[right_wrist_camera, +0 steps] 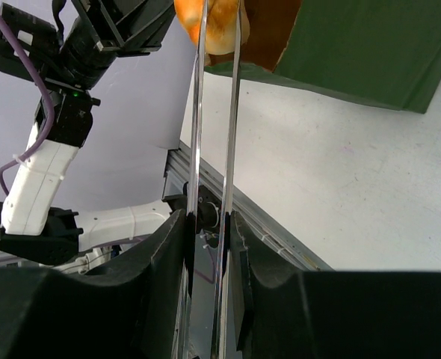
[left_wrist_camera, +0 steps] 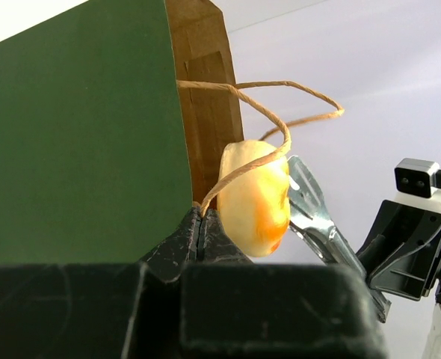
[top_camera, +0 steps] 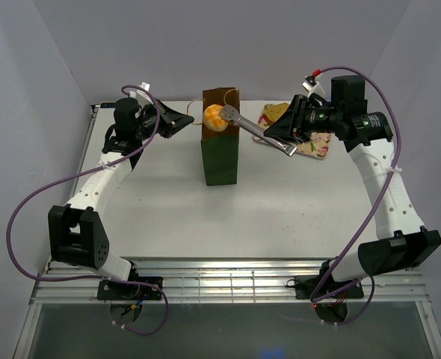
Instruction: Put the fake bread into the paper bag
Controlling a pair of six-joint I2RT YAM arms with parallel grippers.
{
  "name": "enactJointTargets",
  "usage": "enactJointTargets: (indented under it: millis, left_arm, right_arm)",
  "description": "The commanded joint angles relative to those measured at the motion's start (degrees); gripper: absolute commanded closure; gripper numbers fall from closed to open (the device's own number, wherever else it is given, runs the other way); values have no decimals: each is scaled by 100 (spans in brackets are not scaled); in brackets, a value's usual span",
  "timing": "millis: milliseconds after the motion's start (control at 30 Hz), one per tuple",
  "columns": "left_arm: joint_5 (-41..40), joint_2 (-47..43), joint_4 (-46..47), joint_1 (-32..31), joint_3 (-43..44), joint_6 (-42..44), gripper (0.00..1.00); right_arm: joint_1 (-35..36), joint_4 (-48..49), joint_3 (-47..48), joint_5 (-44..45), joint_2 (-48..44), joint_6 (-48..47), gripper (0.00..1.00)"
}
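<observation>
The dark green paper bag [top_camera: 220, 157] stands upright mid-table, brown mouth open. My left gripper [top_camera: 184, 121] is at its left rim, shut on the base of a tan loop handle [left_wrist_camera: 265, 105]; the jaws [left_wrist_camera: 200, 224] are closed tight beside the bag's wall [left_wrist_camera: 78, 134]. My right gripper [top_camera: 291, 138] is shut on metal tongs [top_camera: 261, 133]. The tongs [right_wrist_camera: 217, 112] pinch a golden roundish bun [top_camera: 214, 117] held over the bag's mouth. The bun shows in the left wrist view [left_wrist_camera: 256, 198] and the right wrist view [right_wrist_camera: 219, 22]. The baguette and croissant are not clearly visible.
A flat floral tray [top_camera: 318, 142] lies at the back right under the right arm, with a brownish piece [top_camera: 276, 112] on it. White walls close the left, right and back. A metal rail [top_camera: 228, 273] runs along the table's near edge.
</observation>
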Motion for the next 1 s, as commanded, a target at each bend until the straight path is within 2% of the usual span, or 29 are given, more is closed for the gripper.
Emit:
enactJointTargets:
  millis: [0, 200, 500, 633, 733, 967]
  left_arm:
    - [50, -219, 18, 13, 72, 106, 100]
    - [85, -175, -18, 13, 142, 133, 100]
    - [120, -140, -62, 5, 247, 168, 100]
    - [155, -114, -44, 13, 247, 168, 100]
    - [155, -114, -35, 13, 239, 150, 100]
    - [146, -149, -35, 13, 177, 159, 100]
  right_arm:
    - [19, 394, 406, -135, -19, 151, 68]
    - [19, 332, 521, -135, 51, 231, 68]
    - [19, 454, -102, -21, -133, 81, 66]
    - [19, 596, -130, 14, -142, 178, 62]
    - [19, 535, -25, 58, -90, 143, 55]
    - [19, 535, 2, 102, -63, 125, 52]
